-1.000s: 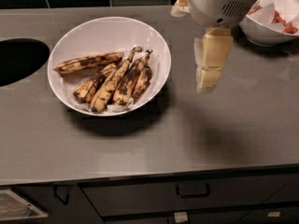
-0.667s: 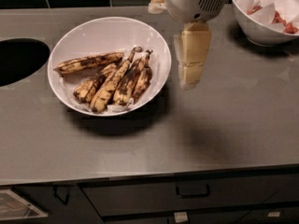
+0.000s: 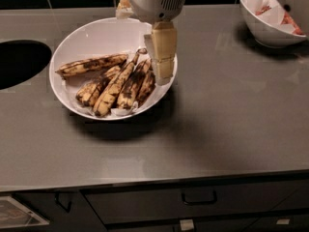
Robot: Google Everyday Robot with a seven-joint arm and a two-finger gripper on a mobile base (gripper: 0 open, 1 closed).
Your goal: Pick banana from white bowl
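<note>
**Gripper (image 3: 162, 76) above bowl (image 3: 91, 37) rim, banana (image 3: 113, 88) inside**

The grey counter (image 3: 231, 129) carries the wide white bowl. The gripper hangs pointing down over the bowl's right rim. It is spread open, and nothing shows in its grasp. The banana lies across the bowl's middle, slanting from lower left to upper right. It is yellow with black blotches and palest at its lower-left end. Shorter, darker bananas (image 3: 140, 83) lie in the bowl between it and the gripper. A second bowl (image 3: 263, 28) sits well to the bowl's right.
</note>
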